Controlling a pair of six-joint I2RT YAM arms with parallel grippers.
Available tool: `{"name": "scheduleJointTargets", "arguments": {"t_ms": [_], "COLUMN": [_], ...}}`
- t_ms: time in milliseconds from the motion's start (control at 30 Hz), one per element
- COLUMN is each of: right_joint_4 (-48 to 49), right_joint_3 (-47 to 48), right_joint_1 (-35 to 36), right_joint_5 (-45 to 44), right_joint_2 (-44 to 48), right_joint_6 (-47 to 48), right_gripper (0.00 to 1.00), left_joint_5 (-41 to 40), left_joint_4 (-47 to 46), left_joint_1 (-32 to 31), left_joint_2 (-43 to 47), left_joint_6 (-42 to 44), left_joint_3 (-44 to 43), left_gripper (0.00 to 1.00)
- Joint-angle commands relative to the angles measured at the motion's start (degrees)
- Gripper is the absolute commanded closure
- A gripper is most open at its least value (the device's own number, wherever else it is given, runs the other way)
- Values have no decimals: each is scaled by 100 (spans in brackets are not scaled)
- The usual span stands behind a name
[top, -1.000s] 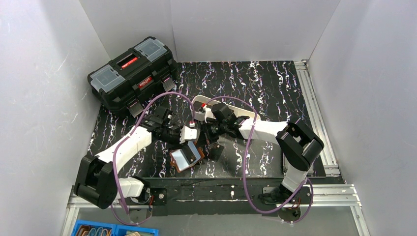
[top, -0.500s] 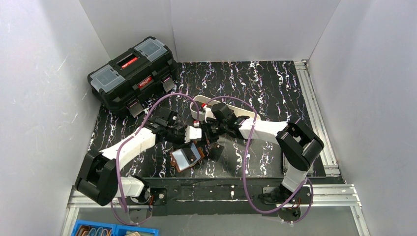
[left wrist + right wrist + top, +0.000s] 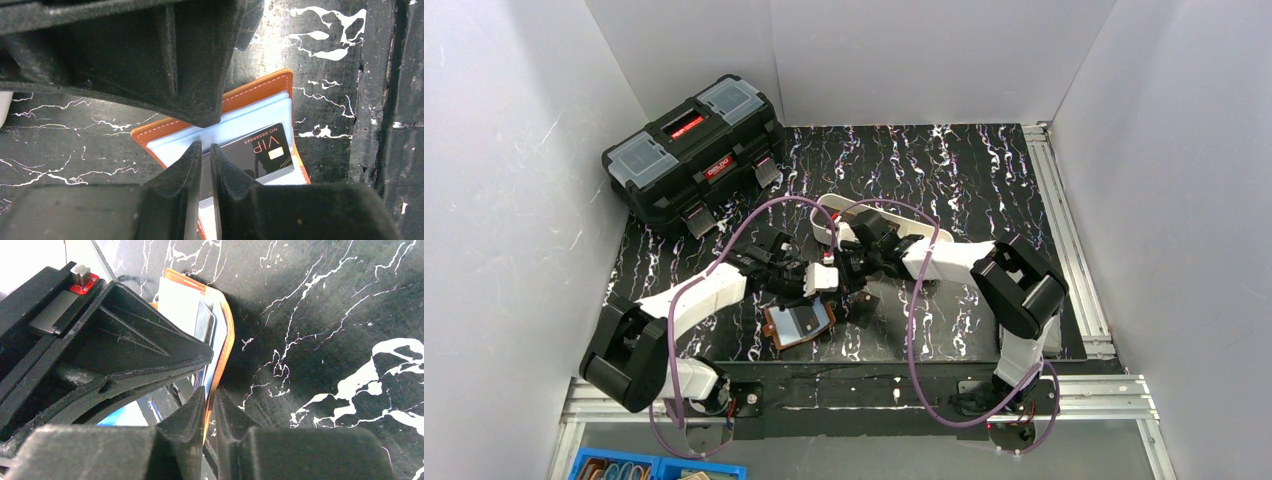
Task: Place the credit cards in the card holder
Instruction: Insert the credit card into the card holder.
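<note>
The card holder [image 3: 796,324] lies open on the black marbled mat, brown outside and blue-grey inside. A black credit card [image 3: 256,149] marked VIP sits partly inside its lining pocket [image 3: 250,120]. My left gripper [image 3: 206,146] hangs right over that card with only a thin slit between its fingers and nothing clamped. My right gripper [image 3: 210,390] straddles the holder's orange edge [image 3: 226,335], its jaws slightly apart with a gap showing on one side. In the top view, both grippers [image 3: 816,296] [image 3: 844,292] meet above the holder. Another dark card [image 3: 865,305] lies just right of it.
A big black toolbox [image 3: 694,150] stands at the back left. A long white tray [image 3: 886,214] lies behind the grippers, partly hidden by the right arm. Aluminium rails [image 3: 1064,230] run along the right side, and a blue bin [image 3: 654,468] sits below the front edge.
My left arm has swung right and down over the card holder. The holder has settled a little lower and flatter. My right jaws have eased apart around its edge.
</note>
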State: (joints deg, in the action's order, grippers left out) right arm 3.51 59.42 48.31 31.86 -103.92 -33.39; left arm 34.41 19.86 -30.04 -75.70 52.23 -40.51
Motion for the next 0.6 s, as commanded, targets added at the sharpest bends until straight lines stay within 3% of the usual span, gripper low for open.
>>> {"name": "scheduleJointTargets", "arguments": {"t_ms": [0,200,567], "right_joint_4": [243,891,945], "right_joint_3": [89,-81,189], "right_joint_1": [-80,-290,-258], "right_joint_5": [324,955,1296], "right_joint_2": [-42,-346,-818], "right_joint_6": [-72,-464,-555], "right_gripper": [78,71,68], "left_joint_5": [28,-83,-357], "left_joint_4": [-39,61,-242], "left_joint_1": [-51,-46,-45], "left_joint_2": [-10,66,295], "left_joint_6": [30,85,-205], "left_joint_3": [98,230,663], "left_gripper": [88,88,88]}}
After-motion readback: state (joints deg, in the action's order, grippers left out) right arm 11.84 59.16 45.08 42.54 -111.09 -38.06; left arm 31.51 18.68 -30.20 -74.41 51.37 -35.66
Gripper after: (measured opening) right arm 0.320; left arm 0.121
